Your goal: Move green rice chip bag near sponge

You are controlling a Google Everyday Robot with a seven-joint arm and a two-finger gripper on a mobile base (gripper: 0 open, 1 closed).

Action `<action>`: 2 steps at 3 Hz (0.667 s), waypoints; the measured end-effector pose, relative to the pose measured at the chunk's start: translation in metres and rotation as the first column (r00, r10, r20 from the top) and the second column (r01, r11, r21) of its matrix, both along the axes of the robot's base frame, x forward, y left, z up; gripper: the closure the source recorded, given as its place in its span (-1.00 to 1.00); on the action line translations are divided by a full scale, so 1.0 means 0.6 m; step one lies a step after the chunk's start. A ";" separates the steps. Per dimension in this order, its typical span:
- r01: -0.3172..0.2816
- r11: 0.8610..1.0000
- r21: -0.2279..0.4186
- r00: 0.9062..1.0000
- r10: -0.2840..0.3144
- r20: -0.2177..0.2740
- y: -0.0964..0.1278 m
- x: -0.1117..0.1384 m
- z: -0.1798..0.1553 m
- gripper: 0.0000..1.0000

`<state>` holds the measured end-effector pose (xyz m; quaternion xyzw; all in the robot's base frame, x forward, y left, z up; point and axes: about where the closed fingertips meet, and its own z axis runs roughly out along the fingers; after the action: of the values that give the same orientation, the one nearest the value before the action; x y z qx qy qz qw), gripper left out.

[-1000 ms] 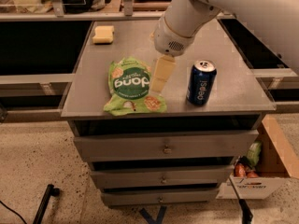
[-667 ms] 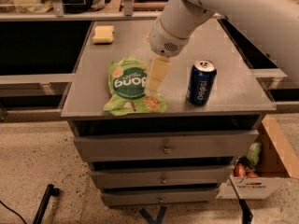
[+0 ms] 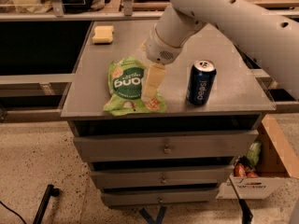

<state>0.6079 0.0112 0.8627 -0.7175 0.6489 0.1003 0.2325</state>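
The green rice chip bag [image 3: 127,84] lies flat near the front left of the grey cabinet top [image 3: 233,90]. It is light green with a dark green round label. My gripper [image 3: 150,88] hangs from the white arm [image 3: 219,17], pointing down over the bag's right edge. The sponge [image 3: 103,34], a small pale yellow block, sits at the back left corner, well apart from the bag.
A blue soda can [image 3: 201,82] stands upright to the right of the gripper. The cabinet has drawers [image 3: 163,146] below. A cardboard box [image 3: 261,171] with items sits on the floor at the right. A railing runs behind the cabinet.
The gripper has moved left and a little down, from between the bag and the can to over the bag's right edge. The bag, can and sponge have not moved.
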 end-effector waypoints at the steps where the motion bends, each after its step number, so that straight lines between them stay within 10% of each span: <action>1: -0.013 1.000 0.003 1.000 0.013 0.006 0.003 -0.006 -0.009 -1.00; 2: -0.031 1.000 -0.003 0.999 0.031 0.010 0.012 -0.009 -0.014 -1.00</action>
<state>0.6028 0.0185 0.8544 -0.7284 0.6366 0.0992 0.2333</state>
